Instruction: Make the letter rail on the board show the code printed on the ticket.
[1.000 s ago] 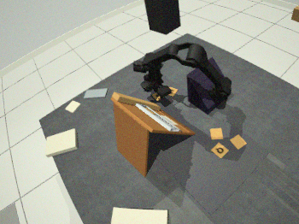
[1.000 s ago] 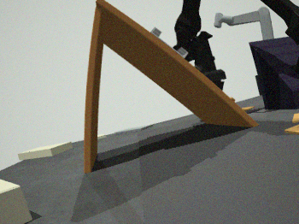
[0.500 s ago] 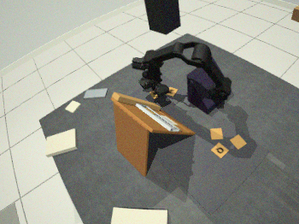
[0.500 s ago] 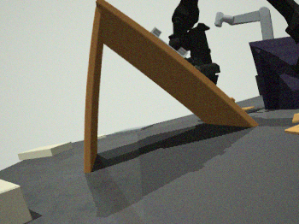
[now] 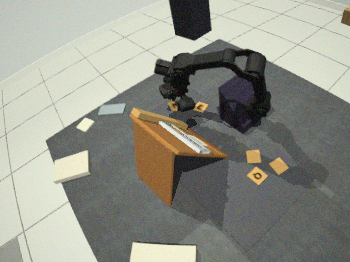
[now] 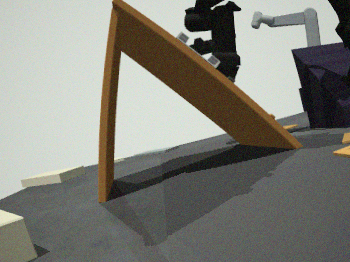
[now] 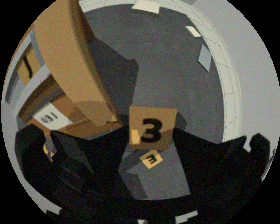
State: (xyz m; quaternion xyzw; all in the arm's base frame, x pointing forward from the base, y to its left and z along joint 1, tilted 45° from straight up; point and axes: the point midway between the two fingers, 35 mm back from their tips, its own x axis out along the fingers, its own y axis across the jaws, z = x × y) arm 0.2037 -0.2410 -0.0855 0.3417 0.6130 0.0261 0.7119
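Observation:
My gripper (image 5: 176,102) (image 7: 151,130) is shut on a wooden tile marked 3 (image 7: 151,120), held upright between the fingertips beyond the board's side edge. The sloped wooden board (image 5: 154,157) (image 6: 175,62) carries a rail with pale strips (image 5: 186,138) (image 7: 42,86). A tile with a dark J-like mark (image 7: 28,70) sits between the strips. The white ticket (image 7: 56,116) on the board's face has small characters that I cannot read surely. Another tile (image 5: 201,107) (image 7: 151,159) lies on the counter below the held one. A tile with a round mark (image 5: 257,175) and two plain-looking tiles (image 5: 254,156) (image 5: 279,166) lie right of the board.
A dark purple block (image 5: 235,104) (image 6: 320,92) stands beside the arm's base. Cream blocks (image 5: 72,167) (image 5: 162,253), a small cream piece (image 5: 85,125) and a flat blue-grey piece (image 5: 111,109) lie around the counter's left and near sides. A black pedestal (image 5: 190,12) stands beyond the counter.

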